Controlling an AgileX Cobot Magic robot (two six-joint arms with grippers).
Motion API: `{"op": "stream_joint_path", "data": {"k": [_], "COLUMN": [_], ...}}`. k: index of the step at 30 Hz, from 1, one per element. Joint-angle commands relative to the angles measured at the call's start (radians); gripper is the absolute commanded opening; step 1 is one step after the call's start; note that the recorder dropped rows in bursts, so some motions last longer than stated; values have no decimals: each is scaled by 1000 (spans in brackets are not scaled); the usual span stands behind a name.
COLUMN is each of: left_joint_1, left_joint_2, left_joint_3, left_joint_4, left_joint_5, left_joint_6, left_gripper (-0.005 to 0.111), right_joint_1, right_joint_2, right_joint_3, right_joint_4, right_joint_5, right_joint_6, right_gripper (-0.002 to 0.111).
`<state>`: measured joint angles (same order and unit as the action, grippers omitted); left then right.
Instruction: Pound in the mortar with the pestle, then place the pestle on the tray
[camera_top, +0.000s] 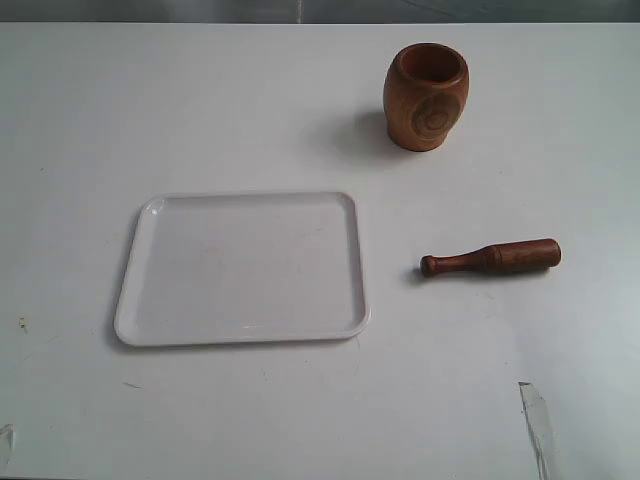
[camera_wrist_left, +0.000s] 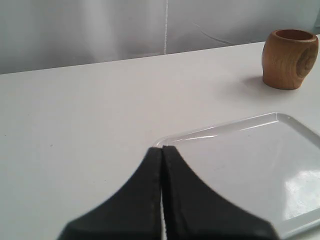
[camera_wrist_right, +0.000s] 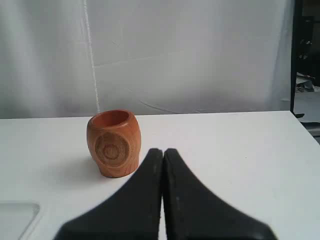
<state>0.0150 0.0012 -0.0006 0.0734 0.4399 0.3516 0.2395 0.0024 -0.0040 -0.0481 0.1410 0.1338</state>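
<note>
The light brown wooden mortar (camera_top: 426, 96) stands upright at the back right of the table, its carved circle mark facing the front. It shows too as the mortar (camera_wrist_left: 290, 58) and the mortar (camera_wrist_right: 113, 143) in the wrist views. The dark reddish pestle (camera_top: 491, 257) lies flat to the right of the white tray (camera_top: 240, 268), knob tip pointing toward it. The tray (camera_wrist_left: 260, 165) holds nothing. My left gripper (camera_wrist_left: 162, 148) is shut and empty near the tray's corner. My right gripper (camera_wrist_right: 163, 150) is shut and empty, short of the mortar. Neither arm shows in the exterior view.
The white table (camera_top: 90, 120) spreads wide around the three objects. A pale curtain (camera_wrist_right: 190, 55) hangs behind its far edge. Bits of clear tape (camera_top: 535, 410) sit near the front right edge.
</note>
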Motion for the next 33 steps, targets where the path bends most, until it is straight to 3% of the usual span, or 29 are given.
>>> {"op": "stream_joint_path", "data": {"k": [1, 14, 19, 26, 33], "left_joint_1": [-8, -8, -8, -8, -8], "left_joint_2": [-1, -1, -1, -1, -1], "left_joint_3": [1, 1, 1, 1, 1], "left_joint_4": [-7, -7, -7, -7, -7], "left_joint_5": [-3, -3, -3, -3, -3], "left_joint_6": [-8, -8, -8, -8, -8], "left_gripper": [0, 0, 0, 0, 0], "right_joint_1": [-4, -4, -4, -4, -4], "right_joint_2": [-2, -2, -2, -2, -2], "right_joint_3": [4, 4, 4, 4, 4], "right_joint_4": [-28, -27, 76, 166, 212], "right_joint_5": [-10, -10, -30, -132, -421], "right_joint_6": [-8, -6, 5, 5, 76], "right_gripper": [0, 0, 0, 0, 0]}}
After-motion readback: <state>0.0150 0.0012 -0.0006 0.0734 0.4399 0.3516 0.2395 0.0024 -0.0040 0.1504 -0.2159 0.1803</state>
